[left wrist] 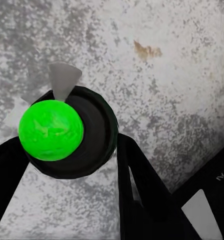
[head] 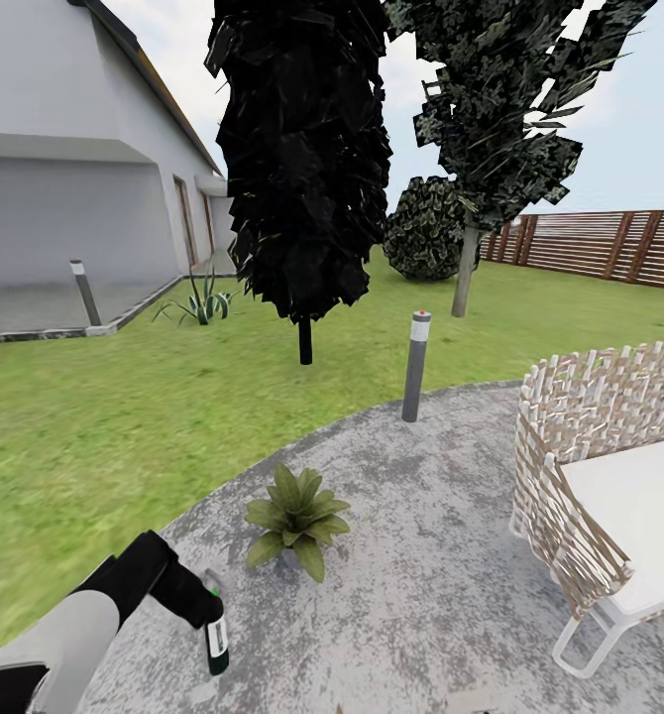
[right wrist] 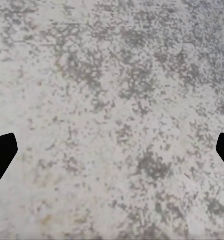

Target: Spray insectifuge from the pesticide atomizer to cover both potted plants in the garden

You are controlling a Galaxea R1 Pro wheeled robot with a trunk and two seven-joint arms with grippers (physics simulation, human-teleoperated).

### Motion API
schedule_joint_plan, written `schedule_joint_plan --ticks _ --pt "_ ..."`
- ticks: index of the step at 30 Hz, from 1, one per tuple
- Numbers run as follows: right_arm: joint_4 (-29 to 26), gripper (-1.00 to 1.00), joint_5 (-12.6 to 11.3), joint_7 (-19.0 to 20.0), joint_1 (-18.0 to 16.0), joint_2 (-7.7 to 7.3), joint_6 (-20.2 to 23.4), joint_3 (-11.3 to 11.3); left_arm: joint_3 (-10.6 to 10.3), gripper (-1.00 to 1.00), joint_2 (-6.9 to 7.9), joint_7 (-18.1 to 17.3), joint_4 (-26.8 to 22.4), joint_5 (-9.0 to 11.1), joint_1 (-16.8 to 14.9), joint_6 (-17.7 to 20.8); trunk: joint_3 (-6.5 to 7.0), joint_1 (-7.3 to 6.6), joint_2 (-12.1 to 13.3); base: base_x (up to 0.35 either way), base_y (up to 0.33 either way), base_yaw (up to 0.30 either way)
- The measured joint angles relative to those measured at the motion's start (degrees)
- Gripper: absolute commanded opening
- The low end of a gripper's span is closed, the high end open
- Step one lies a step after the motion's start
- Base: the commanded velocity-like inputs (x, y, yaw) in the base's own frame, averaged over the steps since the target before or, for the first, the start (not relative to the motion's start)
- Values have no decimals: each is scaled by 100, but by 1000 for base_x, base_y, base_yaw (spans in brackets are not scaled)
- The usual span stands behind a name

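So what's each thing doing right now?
pesticide atomizer: upright, held in the left tool, green top
left tool: shut on the bottle
right tool: open, nothing in it, over the paving
potted plant: standing on the patio, not held

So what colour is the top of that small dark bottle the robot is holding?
Bright green top on the small dark bottle, clearest in the left wrist view.

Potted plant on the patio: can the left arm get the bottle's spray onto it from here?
Probably yes. The left claw holds the bottle a little short of the potted plant, with only bare patio between them. Which way the nozzle faces is unclear.
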Motion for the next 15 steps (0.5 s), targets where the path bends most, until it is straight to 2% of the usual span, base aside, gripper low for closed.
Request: schedule_joint_plan --ticks 7,10,12,13,15 --pt "-3 100 -5 -5 3 -2 6 -3 -14 -100 -7 -146 -96 -32 -46 133 0 0 0 0 0 0" --pt "-10 100 1 0 4 -4 6 -4 -30 -100 -22 -148 -142 -26 -63 616 0 0 0 0 0 0" --pt "-12 100 2 1 4 -10 6 -6 -37 -100 -85 -141 -163 -27 -122 1006 0 0 0 0 0 0" --pt "-12 100 0 -3 2 -44 5 -8 -43 -100 -124 -139 -175 -31 -171 1212 0 0 0 0 0 0" --pt "-12 100 -11 -6 1 -127 1 -10 -52 -100 -149 -136 -188 -45 -215 1344 0 0 0 0 0 0"
